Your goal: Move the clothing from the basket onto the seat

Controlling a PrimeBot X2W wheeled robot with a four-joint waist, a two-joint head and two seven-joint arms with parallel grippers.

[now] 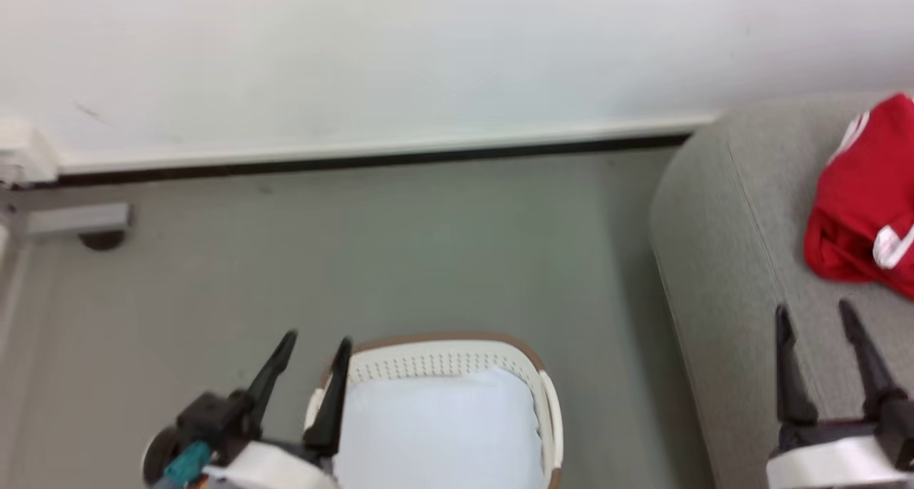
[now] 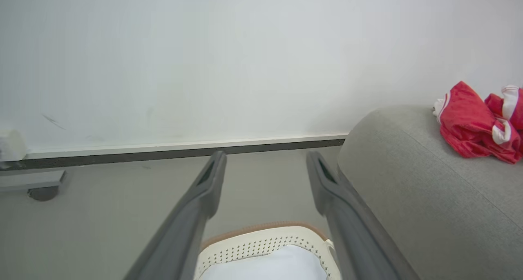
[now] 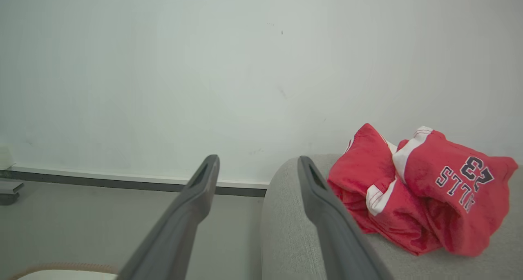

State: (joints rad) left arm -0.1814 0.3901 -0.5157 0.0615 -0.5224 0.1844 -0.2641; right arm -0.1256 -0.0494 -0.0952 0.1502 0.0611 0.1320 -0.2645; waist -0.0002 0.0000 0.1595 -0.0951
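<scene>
Since the clothing (image 1: 865,203) lies in a crumpled red heap on the seat (image 1: 721,260), near its rounded end and close to the wall, the task looks all but done, and the risks are mostly ones of undoing it. The left gripper (image 1: 317,339) hangs by the left rim of the basket (image 1: 443,360) with its fingers apart and nothing between them. The right gripper (image 1: 814,309) hovers above the seat just short of the heap, likewise spread and empty. What shows of the basket's inside is a pale bluish-white lining cloth (image 1: 435,432). Its nearer part is cut off by the picture's edge, so a garment left there could be overlooked. If the left gripper reached in anyway, it could pinch the lining and drag it, or the light basket, across the floor (image 1: 428,246). If the right gripper swept forward carelessly, its fingers could snag the loose fabric and pull the heap towards the seat's rounded edge, where soft cloth would likely slide off.
</scene>
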